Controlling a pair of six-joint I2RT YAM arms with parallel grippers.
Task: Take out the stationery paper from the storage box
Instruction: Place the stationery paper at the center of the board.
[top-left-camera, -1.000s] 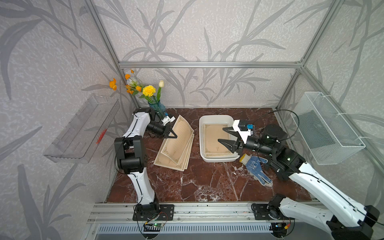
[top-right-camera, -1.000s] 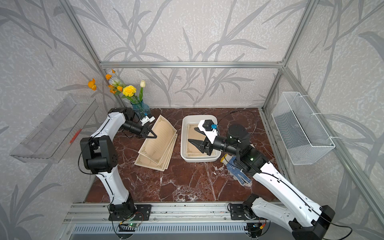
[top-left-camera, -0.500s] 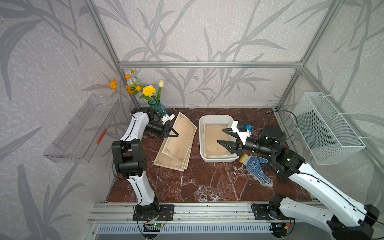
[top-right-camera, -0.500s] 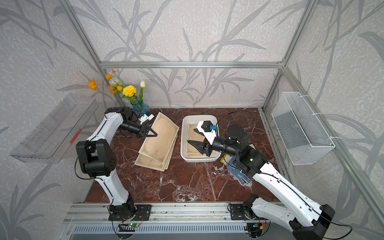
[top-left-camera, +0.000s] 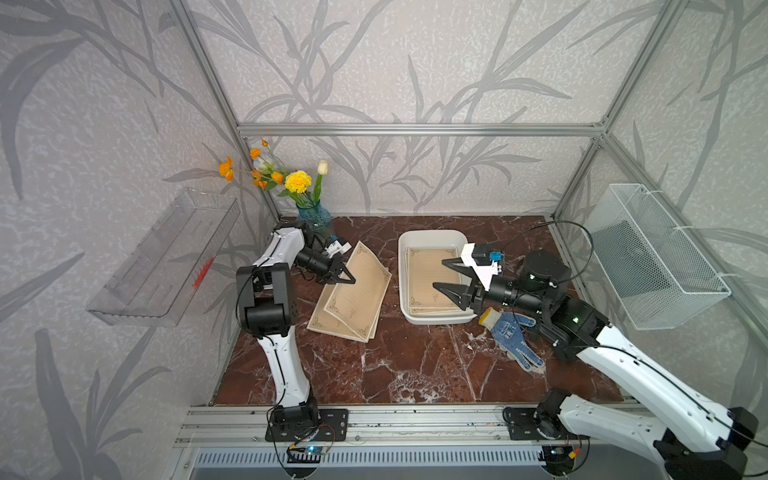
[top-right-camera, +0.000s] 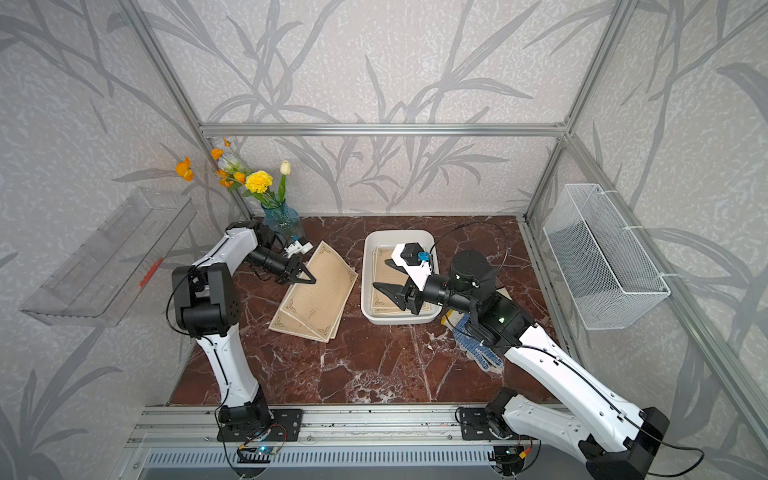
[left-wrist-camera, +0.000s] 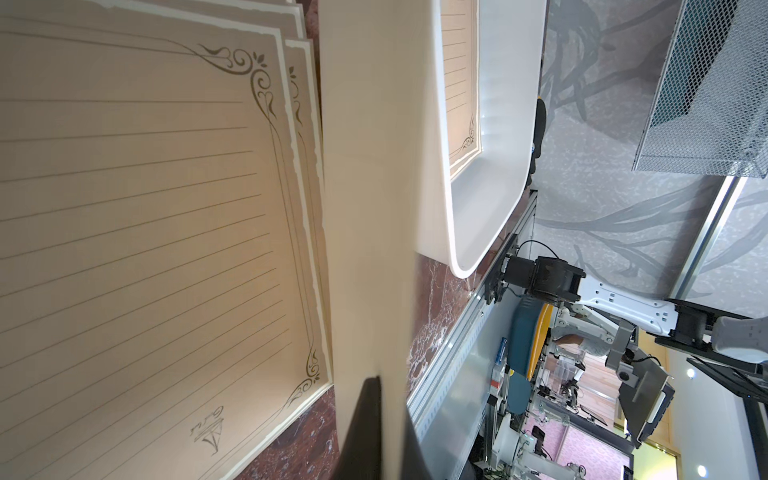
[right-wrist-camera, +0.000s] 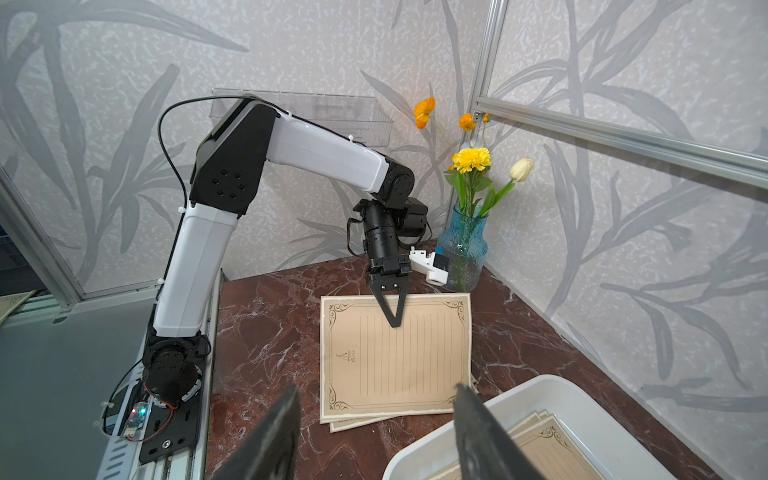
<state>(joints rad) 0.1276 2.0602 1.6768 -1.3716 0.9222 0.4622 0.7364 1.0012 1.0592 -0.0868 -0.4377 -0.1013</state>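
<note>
Though tilted, the stationery paper (top-left-camera: 361, 286) points far-to-near; slightly askew.

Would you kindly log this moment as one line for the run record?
left gripper: shut on stationery paper, tilted over pile | right gripper: open over storage box | box: sheets inside

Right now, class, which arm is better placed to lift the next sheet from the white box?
Right: the right gripper hangs open over the storage box holding stationery paper; the left gripper is shut on a sheet outside it.
</note>
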